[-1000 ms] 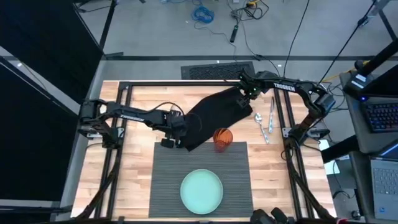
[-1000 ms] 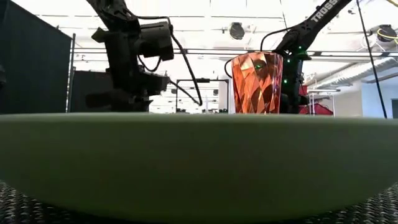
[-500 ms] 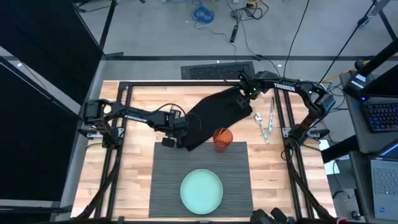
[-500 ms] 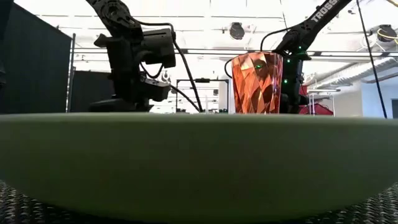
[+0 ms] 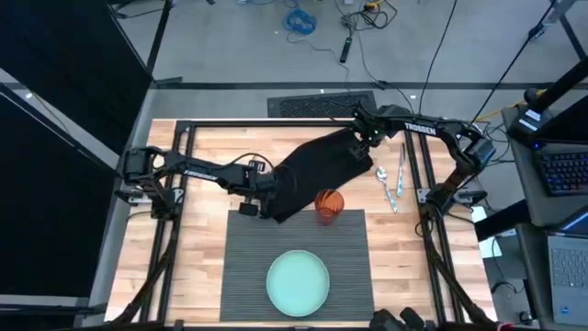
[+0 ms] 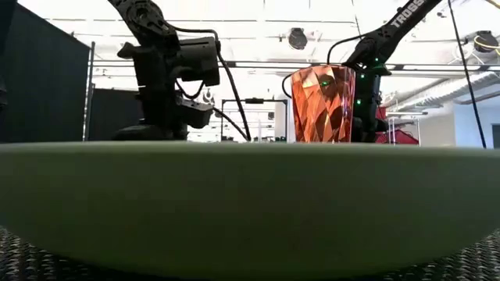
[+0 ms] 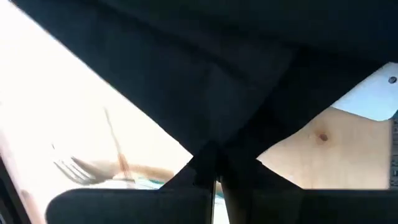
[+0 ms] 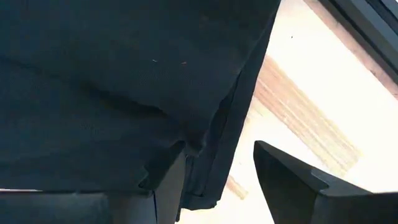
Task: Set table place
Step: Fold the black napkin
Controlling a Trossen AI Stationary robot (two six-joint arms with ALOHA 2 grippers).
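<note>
The placemat [image 5: 299, 267] lies flat at the middle of the tabletop's [image 5: 207, 267] near edge, with the pale green plate [image 5: 298, 281] on its near half and the orange faceted cup [image 5: 329, 204] standing at its far edge. A black napkin [image 5: 322, 170] is spread slantwise beyond the mat, toward the far edge. The left gripper [image 5: 265, 204] pinches the napkin's near corner, fingers closed on the cloth. The right gripper [image 5: 366, 138] is at the napkin's far corner; its fingers [image 8: 289, 180] look parted there, though whether they grip the cloth I can't tell. A spoon [image 5: 385, 186] and other cutlery lie near the right edge.
</note>
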